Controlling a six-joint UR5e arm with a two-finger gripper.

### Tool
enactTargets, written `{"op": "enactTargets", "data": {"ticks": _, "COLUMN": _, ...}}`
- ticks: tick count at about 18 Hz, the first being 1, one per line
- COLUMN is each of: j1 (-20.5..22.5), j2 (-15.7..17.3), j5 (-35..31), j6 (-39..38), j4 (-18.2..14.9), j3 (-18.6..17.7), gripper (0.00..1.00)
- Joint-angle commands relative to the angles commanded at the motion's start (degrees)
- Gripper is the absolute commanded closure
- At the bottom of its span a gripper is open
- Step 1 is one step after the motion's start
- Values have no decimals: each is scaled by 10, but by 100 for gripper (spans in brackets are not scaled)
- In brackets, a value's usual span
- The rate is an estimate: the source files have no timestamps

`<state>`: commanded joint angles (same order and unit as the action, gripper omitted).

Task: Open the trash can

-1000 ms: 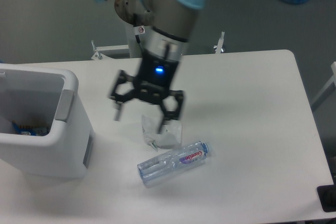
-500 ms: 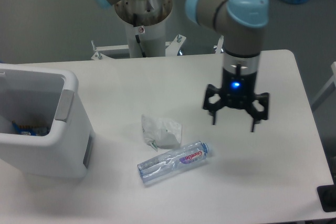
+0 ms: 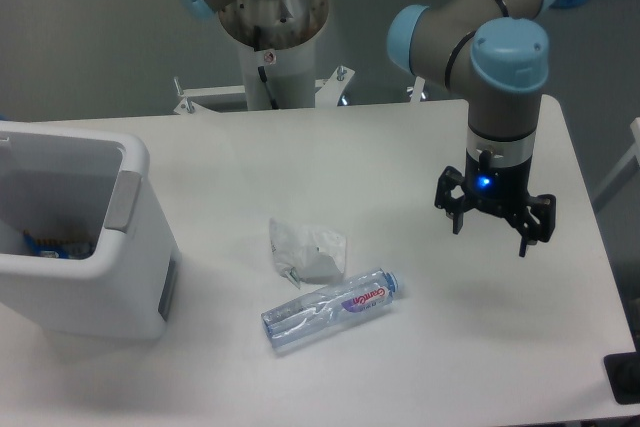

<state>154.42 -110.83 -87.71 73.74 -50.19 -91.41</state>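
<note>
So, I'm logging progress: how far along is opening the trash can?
Looks done: the trash can stands open, its inside and some contents visible. Nothing in hand: the gripper hangs open and empty over the table's right side, away from the bin. Nothing obvious remains.

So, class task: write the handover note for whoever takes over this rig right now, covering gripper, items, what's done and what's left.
Gripper: open, empty, hovering over the table's right side, far from the bin.
Trash can: left edge of the table, top already open, interior visible with some items at the bottom; grey tab on its right rim.
Crumpled wrapper and plastic bottle: lying mid-table, touching nothing else.
Done: opening appears complete.
Left: probably nothing; confirm.
</note>
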Motion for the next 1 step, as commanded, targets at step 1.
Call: {"op": "enactTargets", "data": {"ticks": 1, "j1": 0, "j2": 0, "j5": 0, "j6": 1, "j4": 0, "j3": 1, "gripper": 0}}
